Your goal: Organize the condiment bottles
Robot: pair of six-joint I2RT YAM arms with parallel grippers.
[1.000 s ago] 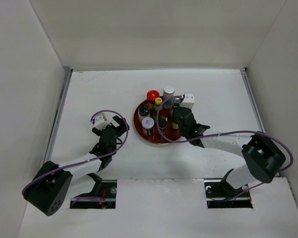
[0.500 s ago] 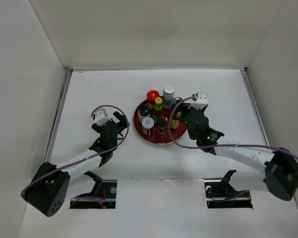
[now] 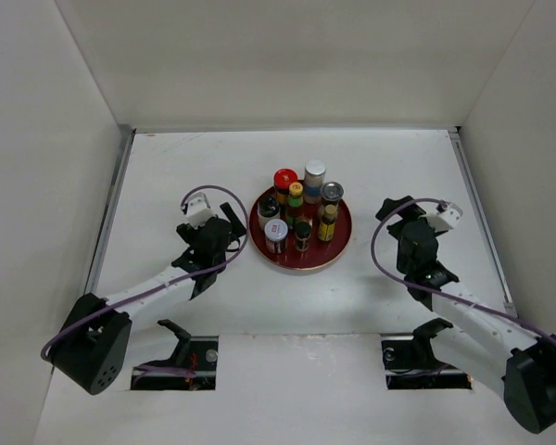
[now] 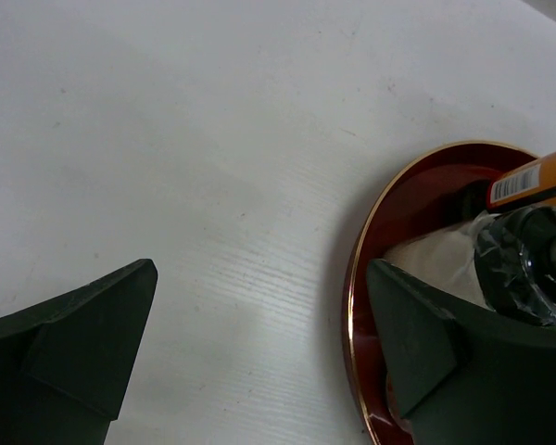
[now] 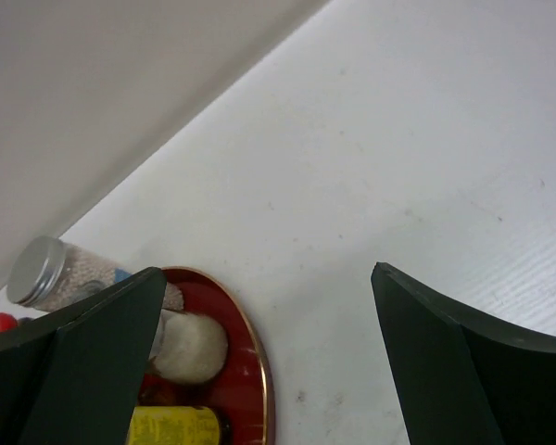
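Bottles [image 3: 296, 211] on red tray [image 3: 336, 252], between left claw [image 3: 232, 232], right claw [image 3: 394, 215]; untouched.

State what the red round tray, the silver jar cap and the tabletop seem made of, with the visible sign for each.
Red tray: probably lacquered wood or plastic; glossy, thin gold rim. Jar cap: likely metal; dull silver sheen. Tabletop: white laminate or painted wood, perhaps; matte, faint grain lines.

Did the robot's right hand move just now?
Yes. The right gripper moved rightward, from over the red tray to a spot clear of its right rim.
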